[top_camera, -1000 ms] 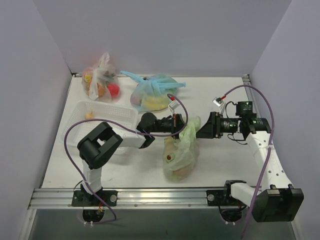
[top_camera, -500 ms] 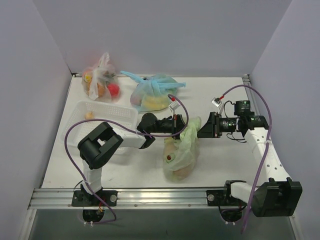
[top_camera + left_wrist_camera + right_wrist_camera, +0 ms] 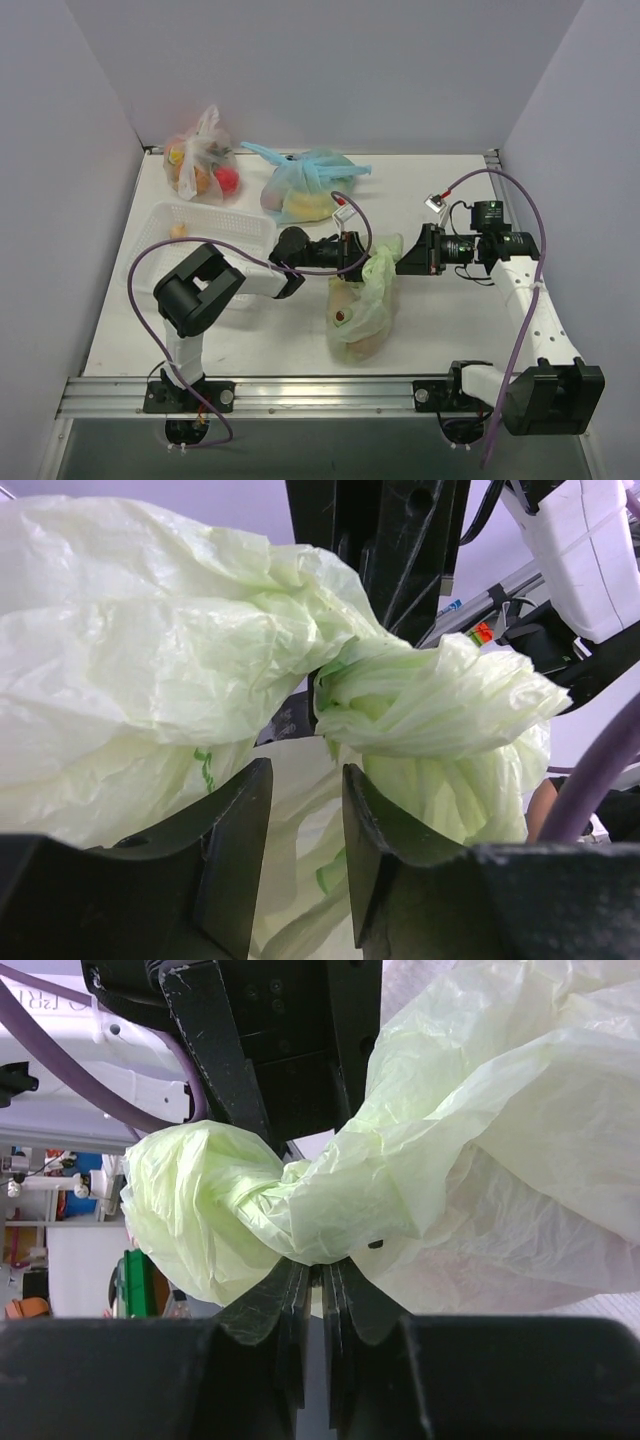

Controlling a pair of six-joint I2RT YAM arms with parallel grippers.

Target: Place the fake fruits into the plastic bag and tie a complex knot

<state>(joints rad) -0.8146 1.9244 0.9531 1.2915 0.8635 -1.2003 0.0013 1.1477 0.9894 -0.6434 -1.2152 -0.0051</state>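
Observation:
The pale green plastic bag [image 3: 362, 300] lies at the table's middle with its neck twisted into a knot [image 3: 420, 695]. A red and green fake fruit [image 3: 342, 316] shows through its side. My left gripper [image 3: 355, 258] sits at the left of the neck. Its jaws [image 3: 307, 790] are open, with loose plastic [image 3: 150, 660] just beyond them and nothing pinched. From the right, my right gripper [image 3: 400, 263] meets the same neck. Its jaws [image 3: 320, 1265] are shut on the bag's twisted plastic [image 3: 300, 1220].
A white basket [image 3: 215, 222] at the left holds a small orange fruit [image 3: 178, 231]. A light blue knotted bag [image 3: 305, 190] and a clear bag [image 3: 203, 165] of fruit stand at the back. Purple cables loop above both arms.
My left gripper has opened and let go of the bag's neck. My right gripper has closed on the twisted plastic. The bag has hardly shifted.

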